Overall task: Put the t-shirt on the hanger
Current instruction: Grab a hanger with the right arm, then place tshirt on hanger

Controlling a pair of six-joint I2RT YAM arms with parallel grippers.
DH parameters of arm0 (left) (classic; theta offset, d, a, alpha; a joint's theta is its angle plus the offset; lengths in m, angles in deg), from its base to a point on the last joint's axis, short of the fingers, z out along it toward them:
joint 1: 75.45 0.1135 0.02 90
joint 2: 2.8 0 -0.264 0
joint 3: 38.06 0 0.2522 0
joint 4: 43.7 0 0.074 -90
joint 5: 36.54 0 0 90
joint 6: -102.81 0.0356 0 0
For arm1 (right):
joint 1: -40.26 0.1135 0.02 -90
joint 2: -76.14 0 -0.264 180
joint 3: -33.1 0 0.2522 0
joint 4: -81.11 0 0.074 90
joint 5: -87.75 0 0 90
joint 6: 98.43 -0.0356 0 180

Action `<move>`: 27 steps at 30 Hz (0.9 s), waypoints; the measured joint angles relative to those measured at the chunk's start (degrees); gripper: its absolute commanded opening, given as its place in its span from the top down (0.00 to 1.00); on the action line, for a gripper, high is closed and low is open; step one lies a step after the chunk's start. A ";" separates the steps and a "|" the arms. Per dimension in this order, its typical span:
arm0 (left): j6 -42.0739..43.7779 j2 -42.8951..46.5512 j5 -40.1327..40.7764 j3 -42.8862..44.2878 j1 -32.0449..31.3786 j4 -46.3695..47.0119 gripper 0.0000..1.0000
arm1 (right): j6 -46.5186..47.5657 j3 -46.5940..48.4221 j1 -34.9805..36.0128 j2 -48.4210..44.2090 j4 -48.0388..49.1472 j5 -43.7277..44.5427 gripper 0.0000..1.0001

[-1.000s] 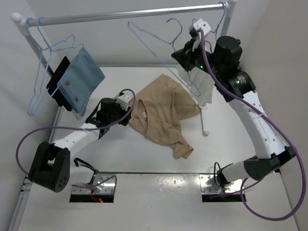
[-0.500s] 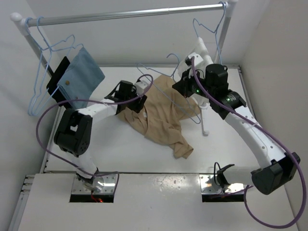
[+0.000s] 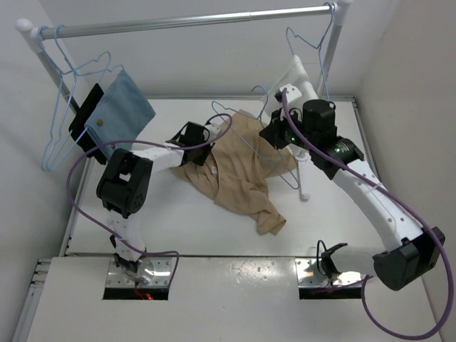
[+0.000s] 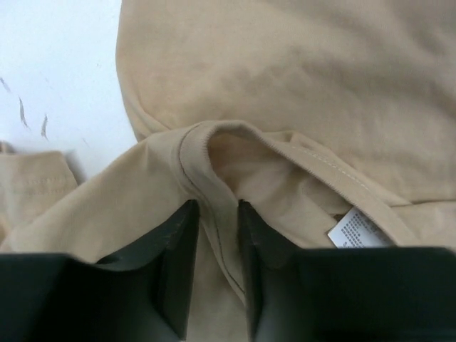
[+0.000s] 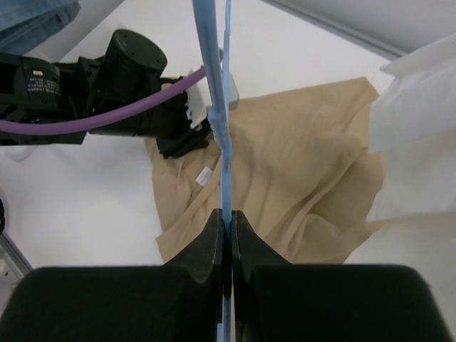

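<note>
My left claw [image 4: 212, 274] pinches the limp t-shirt's [image 3: 246, 167] ribbed collar on the table [image 3: 178, 221], the firmest hold, while my right claw [image 5: 226, 235] clamps the light, springy hanger [image 5: 217, 114] above it.

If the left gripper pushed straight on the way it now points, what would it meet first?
The left gripper already has the collar rim of the t-shirt between its fingers; going on, it would probably press into the shirt's bunched fabric.

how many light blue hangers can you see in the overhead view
4. Two hang at the rail's left end, overlapping, so more may hide there. One hangs at the rail's right end. The hanger held by the right gripper is above the t-shirt.
</note>
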 measured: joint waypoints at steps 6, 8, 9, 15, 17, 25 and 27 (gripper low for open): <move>-0.09 -0.61 -0.57 0.81 0.63 -0.83 1.00 | -1.29 -2.99 0.00 -0.74 -1.46 -0.48 1.00; -0.13 -0.61 -1.86 2.08 1.36 -2.47 1.00 | -1.60 -4.13 0.00 -0.98 -2.84 -1.79 1.00; -0.17 -0.61 -2.56 2.93 1.81 -3.32 1.00 | -1.70 -4.72 0.00 -1.03 -3.52 -2.51 1.00; -1.36 0.96 -9.27 6.56 5.55 -8.00 1.00 | -3.30 -11.41 0.13 -1.18 -5.60 -6.71 1.00; -1.38 2.21 -10.91 6.60 6.27 -9.09 0.99 | -4.37 -13.92 0.13 -1.20 -5.92 -7.41 1.00; -1.57 5.40 -13.99 6.54 6.16 -10.82 0.96 | -8.11 -15.69 1.14 -0.66 -0.90 -10.88 1.00; -1.66 5.55 -14.14 6.49 6.16 -11.02 0.95 | -8.48 -15.69 1.64 -0.52 -0.50 -11.43 1.00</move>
